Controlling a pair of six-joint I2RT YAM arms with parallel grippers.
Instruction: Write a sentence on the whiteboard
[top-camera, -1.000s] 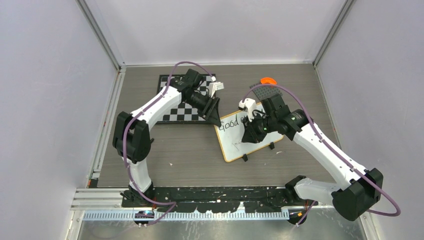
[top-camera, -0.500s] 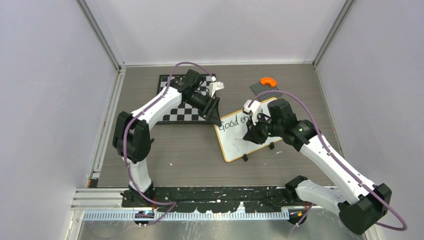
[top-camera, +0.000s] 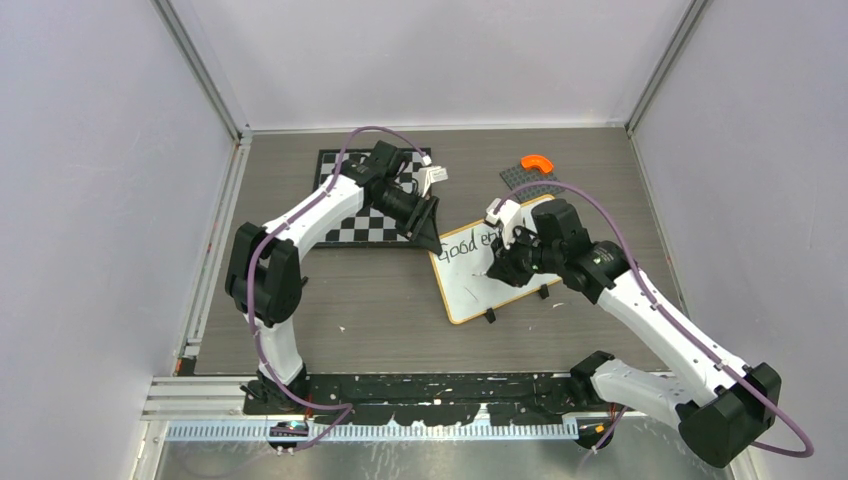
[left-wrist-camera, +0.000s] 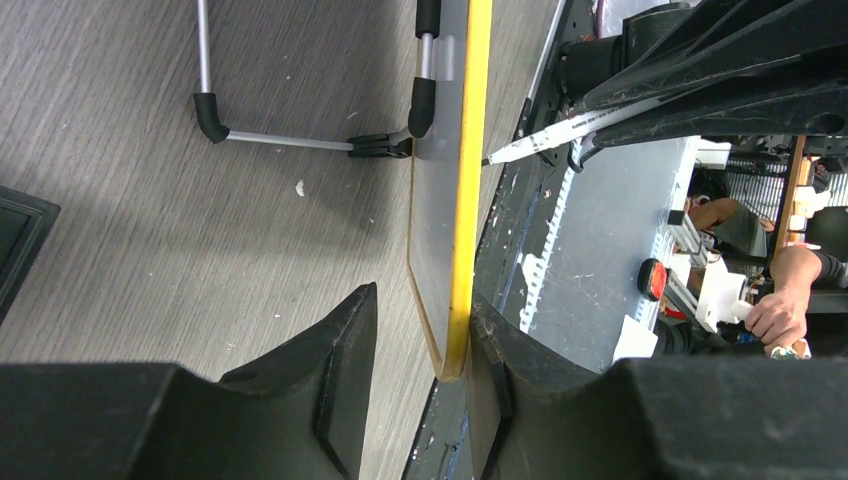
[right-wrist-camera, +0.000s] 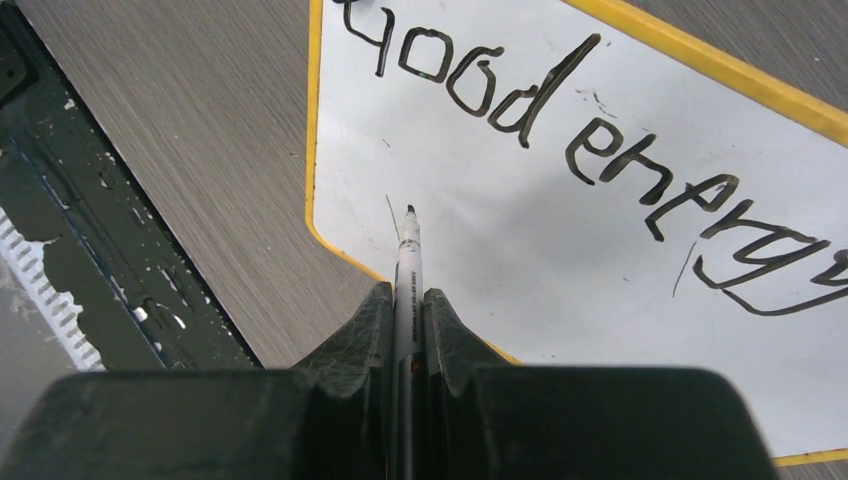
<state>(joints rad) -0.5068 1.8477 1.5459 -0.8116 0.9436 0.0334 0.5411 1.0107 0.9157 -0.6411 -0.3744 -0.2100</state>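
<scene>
Whiteboard (top-camera: 478, 288), a small white rectangular panel with a yellow-orange rim, stands slightly propped on thin black-tipped legs on the grey wood-grain table (top-camera: 380, 310), just right of the black-and-white checkered chessboard (top-camera: 358, 222). "Good energy" is already written across it.

We see the left end effector (left-wrist-camera: 425, 310) partly open and straddling the rim near a corner. One finger sits against the yellow edge, the other shows a gap, so nothing is clamped yet. The right end effector (right-wrist-camera: 407, 300) is closed tight on a slim white marker with a black tip (right-wrist-camera: 408, 245), which points at the blank area under the words. We cannot tell whether it touches.

We judge the whiteboard light, stiff and slick-faced, likely to slide or rock on its legs under pen pressure. The rim at that corner, clear of the writing, is the place to hold.
</scene>
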